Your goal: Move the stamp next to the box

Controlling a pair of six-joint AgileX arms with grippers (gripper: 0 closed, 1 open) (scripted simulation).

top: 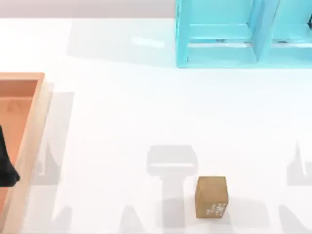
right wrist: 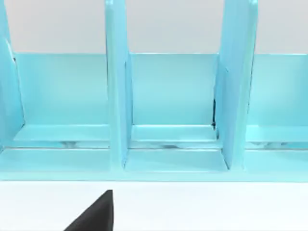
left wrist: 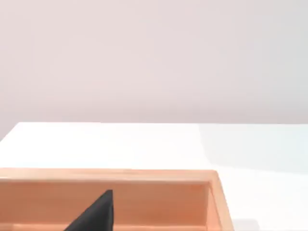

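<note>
Sitting upright on the white counter (top: 122, 122), the stamp (top: 211, 196) is near the top view's bottom edge, a little right of centre, its face with faint white markings turned toward that edge. Nothing touches it, and it stands well apart from the box (top: 30, 141) — the shallow tray with the orange-brown inside and light wooden rims, which lies at the counter's left side and runs off the top view's left edge.

My left end effector (top: 7, 165) shows as a dark shape over the box's interior at the far left of the top view. In the left wrist view a black fingertip (left wrist: 96, 214) pokes up in front of the box's far rim (left wrist: 110, 174), with bare counter beyond it. I cannot tell whether this end effector is apart or together.

Along the far edge of the counter, right of centre, stands a turquoise-blue shelf frame (top: 229, 34) with upright dividers. My right wrist view looks straight into its compartments (right wrist: 173, 96), and a black fingertip (right wrist: 96, 214) of my right end effector sits low in front of it — here too I cannot tell its state.
</note>
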